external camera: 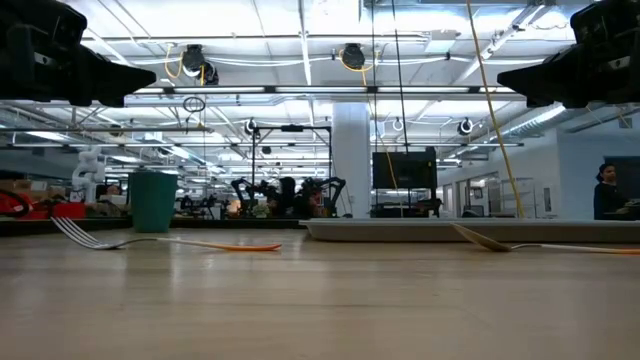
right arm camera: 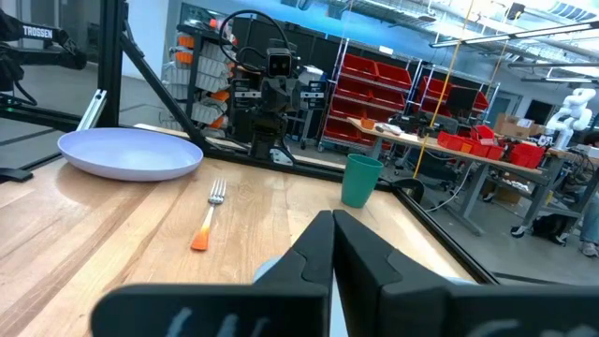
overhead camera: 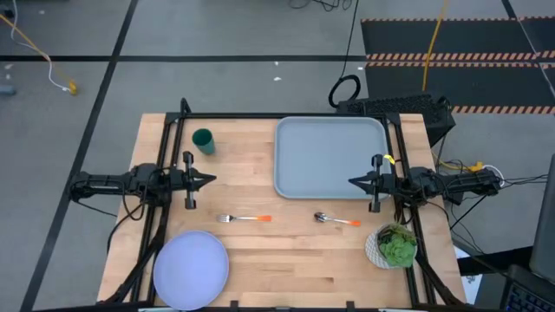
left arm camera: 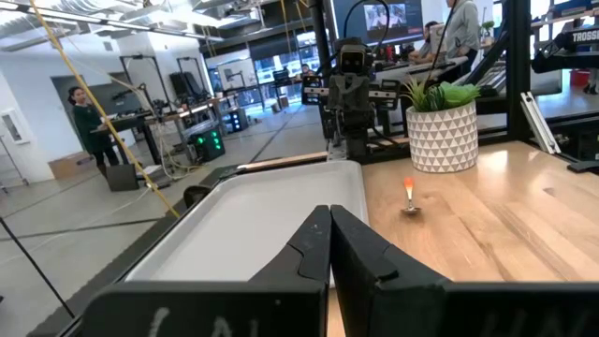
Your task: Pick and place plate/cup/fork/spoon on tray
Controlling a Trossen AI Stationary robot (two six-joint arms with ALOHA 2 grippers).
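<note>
Nothing is picked yet: both pincers, the left gripper (overhead camera: 211,180) and the right gripper (overhead camera: 353,181), are closed and empty above the table, the tray (overhead camera: 330,156) lies empty between them, so I think one must first open over the fork (overhead camera: 244,218) below.

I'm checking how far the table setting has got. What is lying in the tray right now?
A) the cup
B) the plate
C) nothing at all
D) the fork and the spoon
C: in the high view the tray is bare, while the plate, the cup, the fork and the spoon all lie on the wooden tabletop outside it.
</note>
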